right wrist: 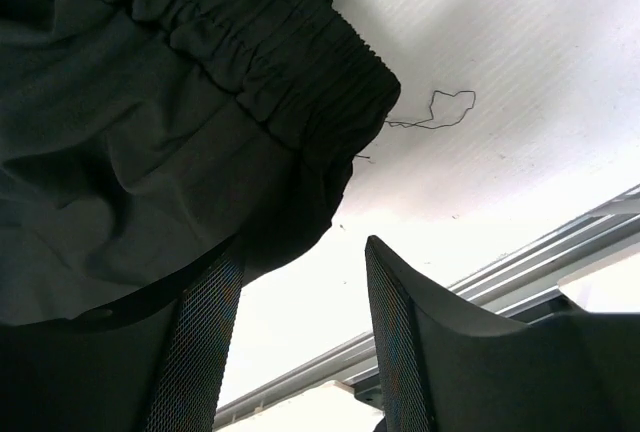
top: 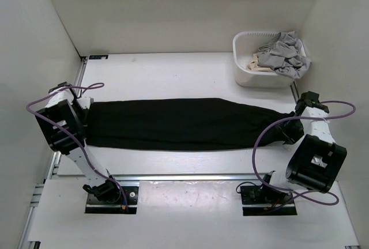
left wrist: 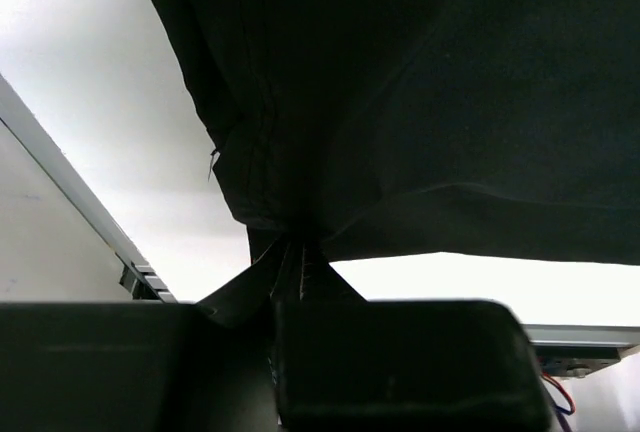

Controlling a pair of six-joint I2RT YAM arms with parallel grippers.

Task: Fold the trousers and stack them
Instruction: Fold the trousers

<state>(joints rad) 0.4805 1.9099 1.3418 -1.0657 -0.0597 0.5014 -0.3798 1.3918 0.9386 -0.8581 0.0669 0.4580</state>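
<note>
One pair of trousers lies flat across the surface, left to right. Left tool is clamped on their left end. Right tool stands apart at the elastic waistband. The white basket in the far right corner holds a grey garment and a half-buried beige cloth. From overhead, the arms hide both trouser ends.

— What's the room like?
— I see plain white walls boxing a white counter on three sides (soft, even light), with a metal rail along its near edge.
</note>
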